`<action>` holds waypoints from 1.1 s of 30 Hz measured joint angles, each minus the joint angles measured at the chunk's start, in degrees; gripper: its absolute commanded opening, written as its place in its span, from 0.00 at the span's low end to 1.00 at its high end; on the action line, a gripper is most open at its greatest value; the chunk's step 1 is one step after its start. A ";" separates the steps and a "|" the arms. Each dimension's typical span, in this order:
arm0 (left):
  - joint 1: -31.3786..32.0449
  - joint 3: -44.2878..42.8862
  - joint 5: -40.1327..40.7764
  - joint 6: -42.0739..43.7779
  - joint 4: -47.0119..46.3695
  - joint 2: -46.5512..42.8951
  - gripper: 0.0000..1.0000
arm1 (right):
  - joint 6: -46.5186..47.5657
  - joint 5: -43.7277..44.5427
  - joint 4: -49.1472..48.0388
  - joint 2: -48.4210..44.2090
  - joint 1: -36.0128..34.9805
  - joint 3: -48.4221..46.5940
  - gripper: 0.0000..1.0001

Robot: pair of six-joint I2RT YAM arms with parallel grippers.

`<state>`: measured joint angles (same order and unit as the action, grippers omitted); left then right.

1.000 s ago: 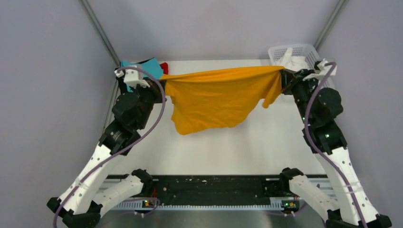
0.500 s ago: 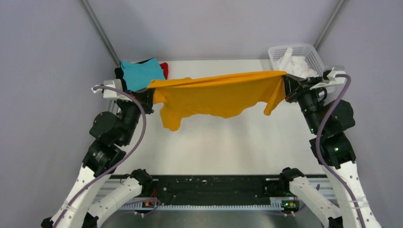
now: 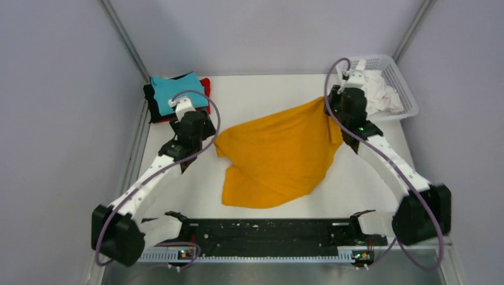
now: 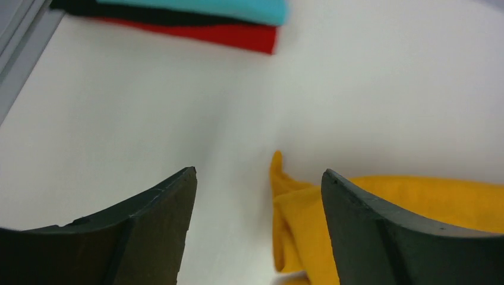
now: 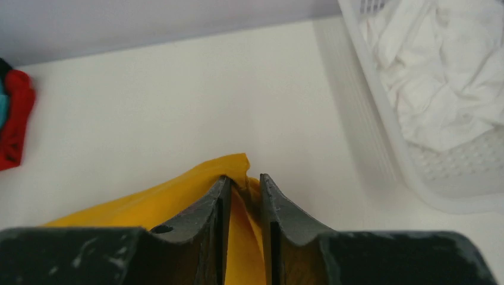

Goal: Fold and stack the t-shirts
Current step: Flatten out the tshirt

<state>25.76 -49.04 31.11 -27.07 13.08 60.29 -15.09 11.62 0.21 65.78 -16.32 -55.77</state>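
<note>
The mustard-orange t-shirt point(image 3: 276, 154) lies spread and rumpled on the white table. Its far right corner is lifted into my right gripper point(image 3: 328, 107), whose jaws stand a narrow gap apart with the fabric point(image 5: 148, 199) pinched between them point(image 5: 242, 178). My left gripper point(image 3: 199, 133) is open just left of the shirt's left corner point(image 4: 297, 219), with bare table and a bit of the orange fabric showing between its fingers point(image 4: 258, 173). At the back left sits a folded stack: teal t-shirt point(image 3: 175, 89) on top, black point(image 3: 156, 107) and red point(image 3: 205, 86) under it.
A white lattice basket point(image 3: 404, 101) holding crumpled white cloth point(image 3: 377, 95) stands at the back right, close to the right gripper. Grey walls close in the table on both sides and at the back.
The shirt, held stretched in the air between both grippers, has come down onto the table. My left gripper has opened and let go of its corner. Both arms dropped lower, and the right one moved inward.
</note>
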 measured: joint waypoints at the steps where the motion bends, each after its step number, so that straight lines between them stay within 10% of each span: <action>1: -3.23 0.00 -1.01 -1.62 1.16 3.63 0.89 | -0.26 0.52 -0.24 5.95 0.50 -0.68 0.53; 7: -14.73 0.02 -4.24 -8.24 8.50 13.66 0.99 | -2.19 0.90 3.41 28.37 2.60 -4.81 0.82; 18: -14.45 0.44 -25.97 -8.87 1.77 12.11 0.99 | -4.50 -8.20 3.89 18.43 -1.22 -1.57 0.99; 26: -14.29 5.31 -35.78 -10.29 -1.49 14.88 0.99 | -8.94 -15.52 2.56 13.62 -22.84 13.70 0.99; 33: -14.29 9.09 -31.04 -13.46 0.04 14.82 0.99 | -3.61 -14.36 1.29 26.40 -47.98 0.61 0.93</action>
<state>11.46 -39.94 0.08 -40.53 13.13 75.11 -18.70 -2.74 1.50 92.18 -64.29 -55.16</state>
